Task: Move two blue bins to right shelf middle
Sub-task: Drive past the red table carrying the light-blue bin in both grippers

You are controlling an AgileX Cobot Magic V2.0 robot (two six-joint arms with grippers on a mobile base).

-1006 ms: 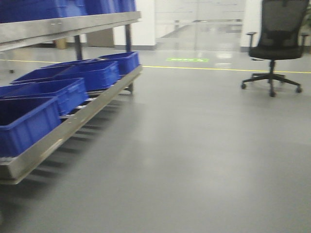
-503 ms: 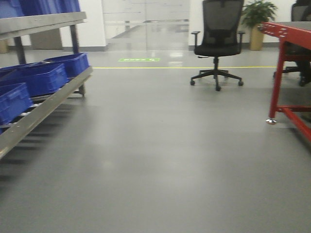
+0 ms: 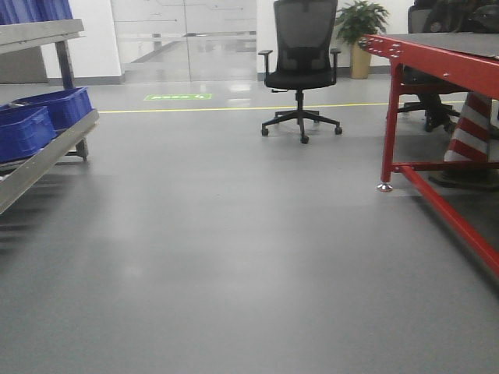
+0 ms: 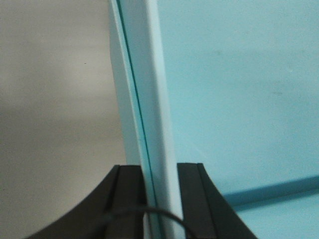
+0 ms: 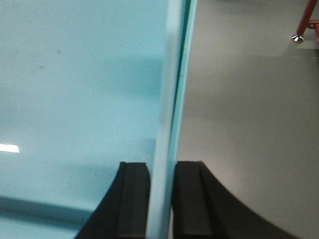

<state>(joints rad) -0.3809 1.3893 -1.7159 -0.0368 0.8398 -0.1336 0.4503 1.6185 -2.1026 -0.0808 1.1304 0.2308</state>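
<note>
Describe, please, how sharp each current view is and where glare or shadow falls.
Exterior front view: sharp, with glare on the floor below the glass doors and shadow beneath the shelf. Left wrist view: soft focus, the left gripper clamping a pale blue bin, a dark band low inside. Right wrist view: similarly soft around the right gripper; one white glint at the left edge.

A pale sky-blue smooth plastic bin fills both wrist views, showing its plain, shiny inside and a thin side wall running up the middle. The left end effector pinches the wall on one side, and the right end effector pinches the wall on the other side. A thin dark line runs along the rim, and I cannot tell if a second bin sits nested there.
</note>
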